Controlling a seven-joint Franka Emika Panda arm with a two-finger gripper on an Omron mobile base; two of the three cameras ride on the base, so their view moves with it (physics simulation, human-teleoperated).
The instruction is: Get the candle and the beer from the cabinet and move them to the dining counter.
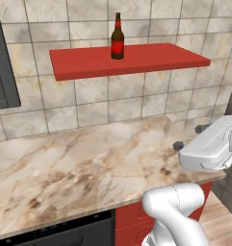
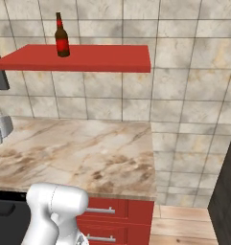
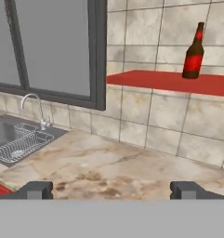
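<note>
Even, bright rendered light with no glare. The shelf [image 1: 136,60] casts no clear shadow on the tiles. All views are soft and low in detail; edges look undistorted.

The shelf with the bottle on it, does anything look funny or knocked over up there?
Nothing stands out. The beer stands upright on the red cabinet board, not tipped or spilled. The one thing to notice is that no candle sits beside it on the board. The marbled counter below looks tidy.
</note>
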